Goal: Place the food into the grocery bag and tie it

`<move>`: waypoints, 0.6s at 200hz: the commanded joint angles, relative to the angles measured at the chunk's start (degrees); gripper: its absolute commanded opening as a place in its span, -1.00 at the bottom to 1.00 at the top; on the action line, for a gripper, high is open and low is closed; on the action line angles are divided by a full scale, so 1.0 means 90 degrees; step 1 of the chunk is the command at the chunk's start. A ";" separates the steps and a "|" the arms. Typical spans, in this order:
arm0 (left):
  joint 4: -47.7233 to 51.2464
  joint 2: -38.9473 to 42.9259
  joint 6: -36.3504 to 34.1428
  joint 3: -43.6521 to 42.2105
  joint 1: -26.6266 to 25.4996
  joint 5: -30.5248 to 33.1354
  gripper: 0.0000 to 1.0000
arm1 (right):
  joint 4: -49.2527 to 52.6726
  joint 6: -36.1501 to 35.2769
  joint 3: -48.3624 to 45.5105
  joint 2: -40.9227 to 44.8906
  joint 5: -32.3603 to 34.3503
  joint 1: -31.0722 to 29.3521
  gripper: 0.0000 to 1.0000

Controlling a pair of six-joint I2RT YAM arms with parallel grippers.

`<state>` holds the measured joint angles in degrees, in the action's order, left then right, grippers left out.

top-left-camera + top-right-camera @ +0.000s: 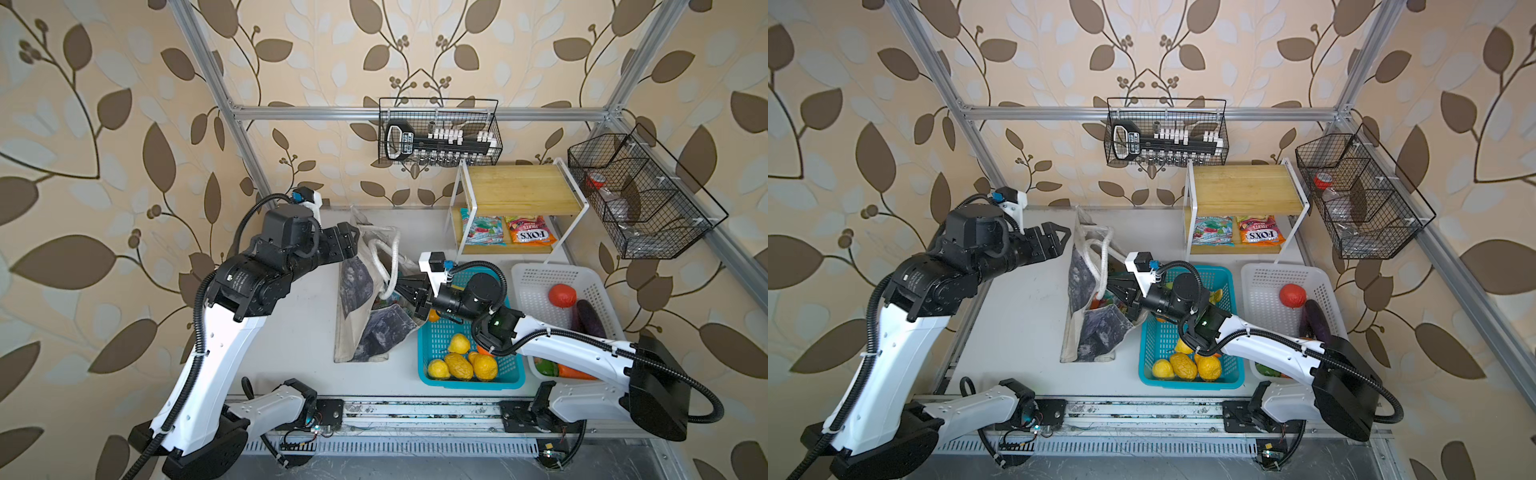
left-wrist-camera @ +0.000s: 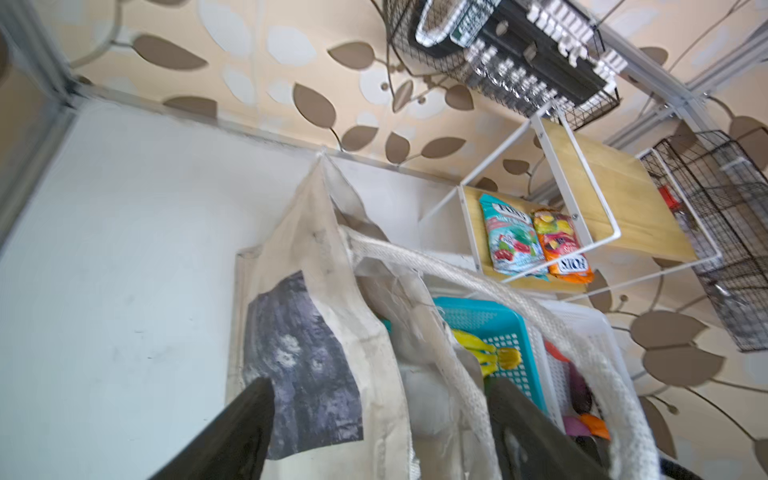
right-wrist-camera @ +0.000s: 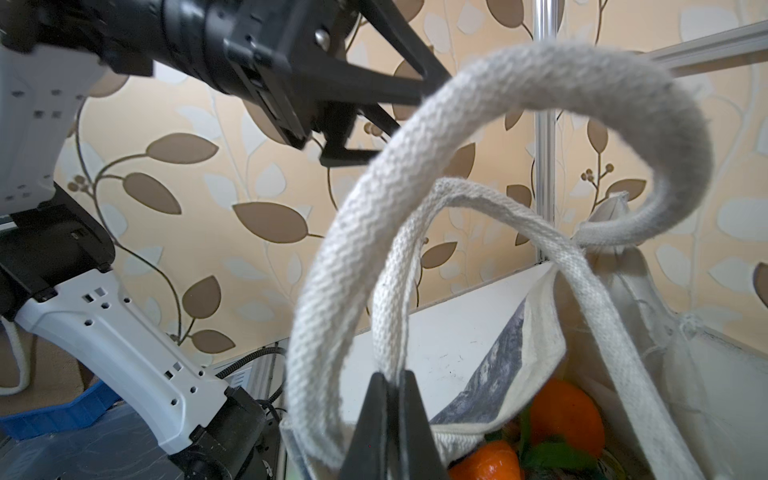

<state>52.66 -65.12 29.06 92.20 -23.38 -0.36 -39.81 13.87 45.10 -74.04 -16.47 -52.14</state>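
Observation:
The grocery bag [image 1: 361,316] [image 1: 1088,328] stands slumped mid-table, with its dark marbled print [image 2: 299,340] facing outwards. My right gripper [image 1: 398,286] [image 1: 1111,286] [image 3: 390,380] is shut on one white handle strap [image 3: 392,307] just above the bag's mouth. A second, thicker handle loop [image 3: 332,270] arches beside it. Orange food [image 3: 565,415] lies inside the bag. My left gripper [image 1: 355,243] [image 1: 1064,241] [image 2: 380,415] is open at the bag's far upper edge, just short of the cloth and handles [image 2: 453,365], with nothing between its fingers. Two snack packets [image 1: 484,230] [image 1: 530,235] lie on the shelf.
A blue basket [image 1: 469,384] with several yellow fruits sits right of the bag, under my right arm. Beyond it stands a white basket [image 1: 540,278] with a red and a purple vegetable. A white-framed wooden shelf [image 1: 519,187] is at the back right, and wire baskets [image 1: 440,133] [image 1: 640,199] hang on the frame.

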 commanded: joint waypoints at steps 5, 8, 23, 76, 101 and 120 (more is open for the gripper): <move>-0.1762 -0.0155 0.1018 -0.0955 0.0136 -0.1238 0.85 | -0.0298 -0.0096 -0.0107 0.0207 0.0064 -0.0110 -1.00; -0.1861 -0.0148 0.1084 -0.1014 0.0136 -0.1285 0.87 | -0.0302 -0.0099 -0.0111 0.0209 0.0071 -0.0119 -1.00; -0.2055 -0.0225 0.1335 -0.1116 0.0144 -0.1536 0.92 | -0.0247 -0.0124 -0.0119 0.0224 0.0087 -0.0144 -1.00; -0.3364 -0.0645 0.2501 -0.1914 0.0157 -0.3094 0.47 | -0.0147 -0.0193 -0.0133 0.0263 0.0112 -0.0154 -1.00; -0.3403 -0.0572 0.2558 -0.1802 0.0164 -0.3081 0.68 | -0.0147 -0.0193 -0.0162 0.0248 0.0139 -0.0154 -1.00; -0.3330 -0.0517 0.2517 -0.1834 0.0166 -0.3030 0.15 | -0.0156 -0.0217 -0.0175 0.0260 0.0182 -0.0154 -1.00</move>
<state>26.20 -71.33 50.74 75.05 -22.04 -25.10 -39.18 13.43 44.10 -72.99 -15.22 -52.99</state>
